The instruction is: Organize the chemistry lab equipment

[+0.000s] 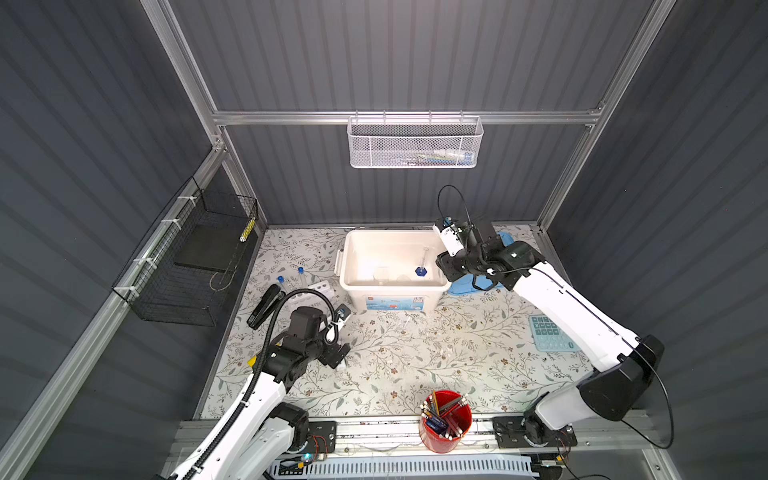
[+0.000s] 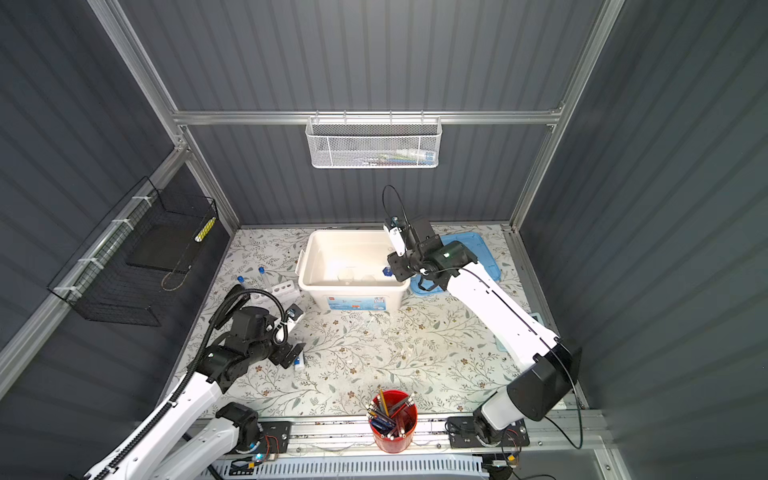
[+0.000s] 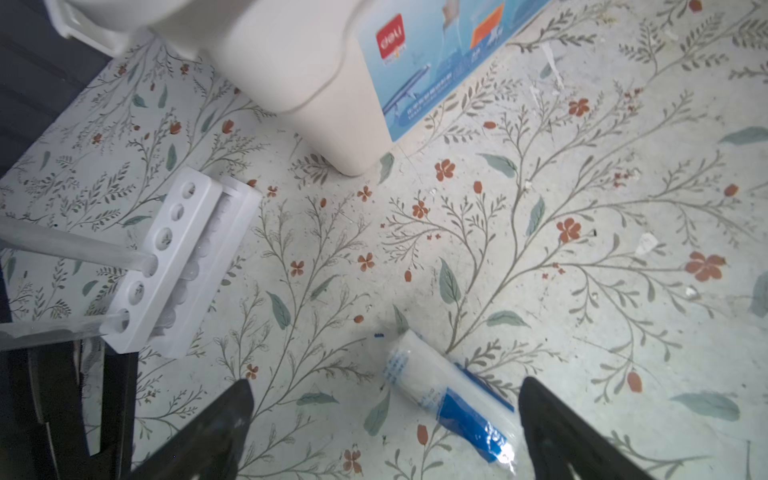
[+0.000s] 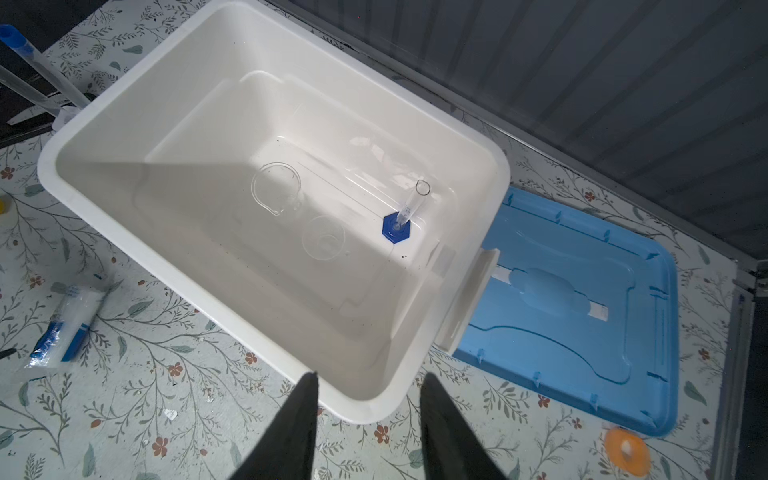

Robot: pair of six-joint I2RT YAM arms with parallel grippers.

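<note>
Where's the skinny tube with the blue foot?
The skinny tube stands upright inside the white box, near its right end in both top views, beside two clear glass cups.

A robot test cell with chemistry gear: grey ribbed panels (image 1: pixel 395 54) in an aluminium frame (image 1: pixel 291 117) wall in a floral surface (image 1: pixel 415 357), a left arm (image 1: pixel 257 399) and right arm (image 1: pixel 573 307) are bolted to a front rail (image 1: pixel 395 432), and capped tubes (image 1: pixel 301 277) stand in a rack (image 1: pixel 322 287).

Both top views high overhead, facing down, wrist views close (sharing the white bin (image 3: pixel 291 75))
</note>
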